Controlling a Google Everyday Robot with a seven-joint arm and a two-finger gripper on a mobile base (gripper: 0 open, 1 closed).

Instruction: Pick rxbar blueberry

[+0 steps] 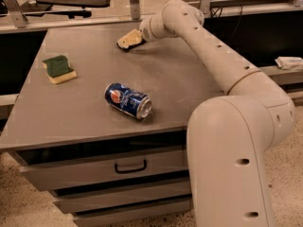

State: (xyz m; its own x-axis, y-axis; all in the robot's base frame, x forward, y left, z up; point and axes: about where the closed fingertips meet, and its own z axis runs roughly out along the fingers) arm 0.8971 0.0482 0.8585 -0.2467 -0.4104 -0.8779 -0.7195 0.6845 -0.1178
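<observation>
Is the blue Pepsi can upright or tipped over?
Tipped: the blue Pepsi can lies on its side on the grey table. The gripper is near its far edge.

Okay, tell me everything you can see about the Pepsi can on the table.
The Pepsi can looks like blue metal, with a round red, white and blue logo on its side. It lies on its side, its silvery end facing front-right. It rests on the grey table near the front edge, touching nothing else. The gripper is at the table's far side, apart from it.
</observation>
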